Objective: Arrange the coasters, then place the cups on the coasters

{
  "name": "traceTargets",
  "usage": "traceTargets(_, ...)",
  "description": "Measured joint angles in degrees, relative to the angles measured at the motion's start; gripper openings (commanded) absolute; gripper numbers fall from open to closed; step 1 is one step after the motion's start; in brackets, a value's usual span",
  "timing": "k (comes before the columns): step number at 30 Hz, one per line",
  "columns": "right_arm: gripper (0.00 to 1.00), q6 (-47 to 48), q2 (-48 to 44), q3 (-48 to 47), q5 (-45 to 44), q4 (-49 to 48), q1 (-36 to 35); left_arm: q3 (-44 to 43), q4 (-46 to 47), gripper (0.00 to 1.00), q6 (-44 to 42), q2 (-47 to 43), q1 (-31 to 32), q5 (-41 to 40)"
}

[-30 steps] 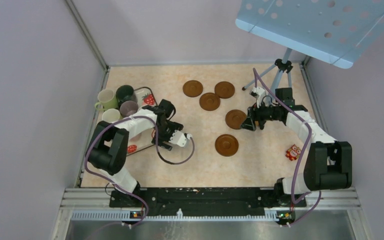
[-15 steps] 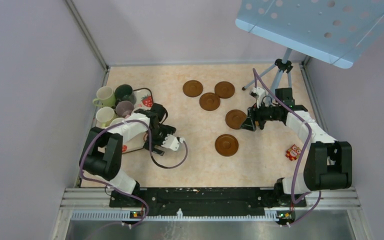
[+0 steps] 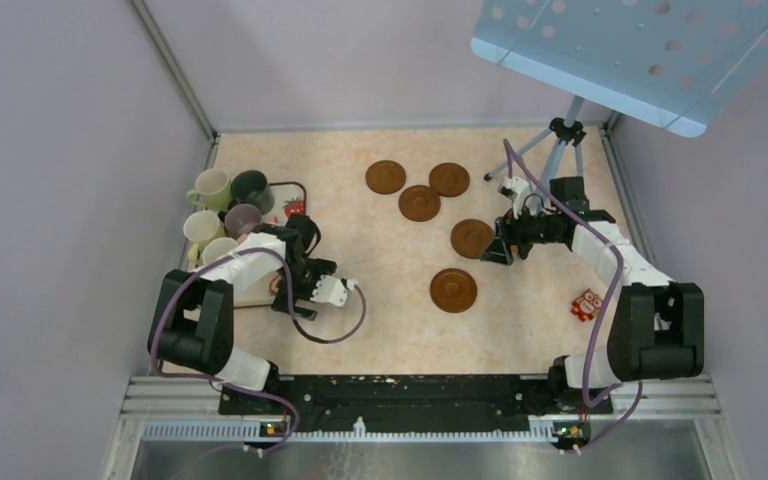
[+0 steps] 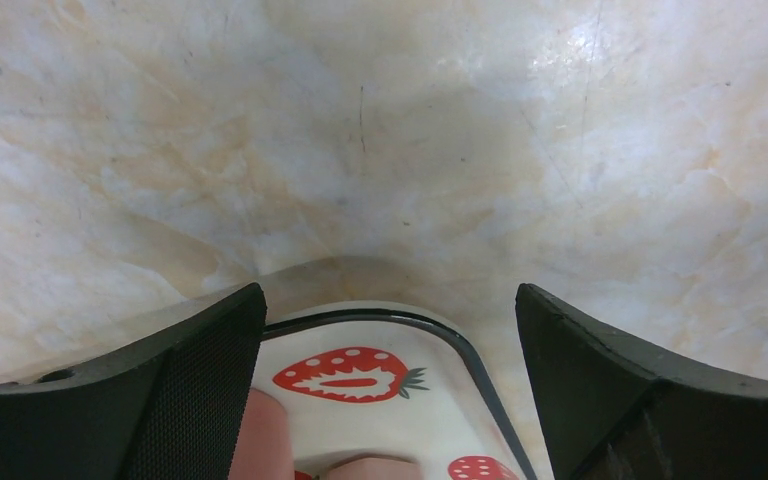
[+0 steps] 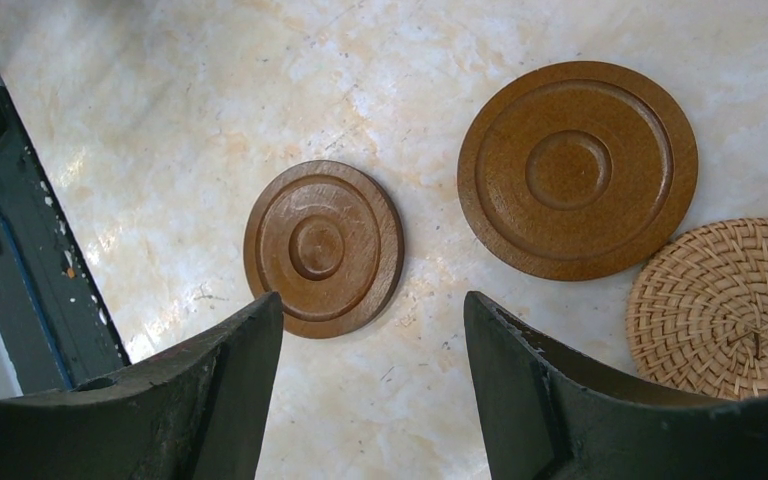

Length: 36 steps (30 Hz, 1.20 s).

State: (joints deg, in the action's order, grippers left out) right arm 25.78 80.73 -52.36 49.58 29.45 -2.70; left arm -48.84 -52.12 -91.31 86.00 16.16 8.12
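Coasters [image 3: 419, 203] lie flat on the worktop [image 3: 380, 330], right of centre. From above I count 5 dark brown discs: 3 clustered at the far side, 1 just in front of my right hand [image 3: 495, 250] and 1 nearer the bases. They are round, so no long axis, and their grooved faces point up. Only the right wrist view shows a tan woven coaster [image 5: 725, 310], just beside a brown one [image 5: 577, 170]. That hand [image 5: 372, 300] hangs over bare worktop with its fingers apart and nothing between them.

5 cups [image 3: 210, 187] stand upright, mouths up, by the left wall. The far light green one turns its handle toward that wall.

My left arm covers most of the strawberry tray [image 3: 290, 190], so from above I cannot tell which cups sit on it. The left hand [image 4: 385, 295] is spread wide over a tray [image 4: 430, 420] corner, gripping nothing. Pink shapes [image 4: 260, 440] rest on the tray there, cut off by the frame.
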Motion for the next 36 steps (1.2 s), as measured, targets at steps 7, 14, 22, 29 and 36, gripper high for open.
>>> traceTargets(7,0.66,-0.20,0.00,0.00,-3.65,-0.04,-2.16,-3.37,-4.22,0.99,5.27,-1.11,-1.05,4.17)
traceTargets(14,0.60,-4.13,1.22,-3.21,-13.16,-2.27,-8.50,-14.69,0.07,0.99,20.17,-0.96,3.26,13.64)
traceTargets(22,0.58,-10.95,11.69,-17.29,-24.44,-7.58,-12.13,-30.64,15.41,0.96,46.86,13.35,7.39,16.17)
traceTargets(29,0.57,-13.40,23.15,-27.26,-30.88,-9.57,-15.78,-44.35,25.05,0.93,60.46,28.94,7.17,13.03)
traceTargets(36,0.56,-14.73,30.75,-31.17,-34.45,-11.50,-16.31,-52.04,32.13,0.89,66.49,39.10,7.17,7.85)
